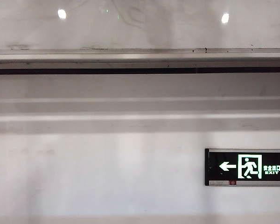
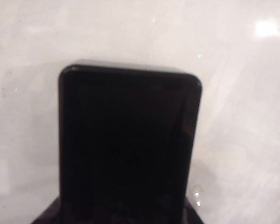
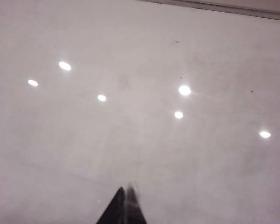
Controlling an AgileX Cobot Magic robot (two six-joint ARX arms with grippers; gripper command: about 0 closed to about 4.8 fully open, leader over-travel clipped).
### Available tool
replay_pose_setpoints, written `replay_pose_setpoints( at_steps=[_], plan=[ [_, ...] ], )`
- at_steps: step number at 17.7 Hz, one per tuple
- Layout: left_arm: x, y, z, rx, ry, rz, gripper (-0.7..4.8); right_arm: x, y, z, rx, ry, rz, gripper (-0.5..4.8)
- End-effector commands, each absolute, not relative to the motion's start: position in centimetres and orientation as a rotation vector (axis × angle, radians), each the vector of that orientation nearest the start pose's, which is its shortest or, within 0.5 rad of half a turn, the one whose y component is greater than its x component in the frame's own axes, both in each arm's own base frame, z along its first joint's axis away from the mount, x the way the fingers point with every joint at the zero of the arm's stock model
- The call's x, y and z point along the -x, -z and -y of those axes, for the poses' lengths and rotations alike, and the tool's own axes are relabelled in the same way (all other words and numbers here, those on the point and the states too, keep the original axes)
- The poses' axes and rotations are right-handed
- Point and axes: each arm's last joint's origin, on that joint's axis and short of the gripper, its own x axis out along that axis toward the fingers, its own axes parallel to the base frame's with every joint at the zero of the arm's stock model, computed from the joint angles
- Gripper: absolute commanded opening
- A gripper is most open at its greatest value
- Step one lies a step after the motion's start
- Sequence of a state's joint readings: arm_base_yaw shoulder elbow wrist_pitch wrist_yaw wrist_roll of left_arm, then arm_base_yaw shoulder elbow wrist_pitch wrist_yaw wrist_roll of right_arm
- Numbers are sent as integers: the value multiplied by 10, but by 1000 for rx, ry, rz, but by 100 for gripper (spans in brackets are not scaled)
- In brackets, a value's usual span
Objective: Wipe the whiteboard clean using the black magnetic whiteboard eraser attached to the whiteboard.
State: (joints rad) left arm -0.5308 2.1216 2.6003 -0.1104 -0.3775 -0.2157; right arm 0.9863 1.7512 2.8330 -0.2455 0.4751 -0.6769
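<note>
Right gripper (image 3: 126, 198) closed on nothing, its dark fingertips pressed together into one point before the glossy whiteboard (image 3: 140, 116), which mirrors several round lights and ends at a grey rail along one edge. Left gripper's dark fingertips in sight at the bottom of its wrist view, holding the eraser between them; filling that view, the black magnetic whiteboard eraser (image 2: 128, 144), flat against the board's white surface. In the exterior view, neither arm visible: only the whiteboard's lower strip at the top, its silver-grey rail (image 1: 140, 58) beneath, then matte wall with a green-lit exit sign (image 1: 247, 167) at lower right.
</note>
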Motion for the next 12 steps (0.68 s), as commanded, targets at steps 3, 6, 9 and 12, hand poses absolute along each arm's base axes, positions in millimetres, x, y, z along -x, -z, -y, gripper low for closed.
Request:
replay_pose_setpoints(
  at_steps=[3, 6, 9, 12],
  plan=[
    [-379, -542, 189, 391, 99, 364, 169, -113, -679, -151, 58, -251, 754, -5],
    [-379, -548, 170, 390, 60, 387, 169, -112, -679, -151, 57, -251, 755, -5],
    [-379, -554, 153, 387, 27, 404, 169, -112, -679, -151, 59, -252, 752, -5],
    [-375, -559, 147, 394, 43, 418, 169, -113, -679, -151, 61, -254, 751, -5]
  ],
)
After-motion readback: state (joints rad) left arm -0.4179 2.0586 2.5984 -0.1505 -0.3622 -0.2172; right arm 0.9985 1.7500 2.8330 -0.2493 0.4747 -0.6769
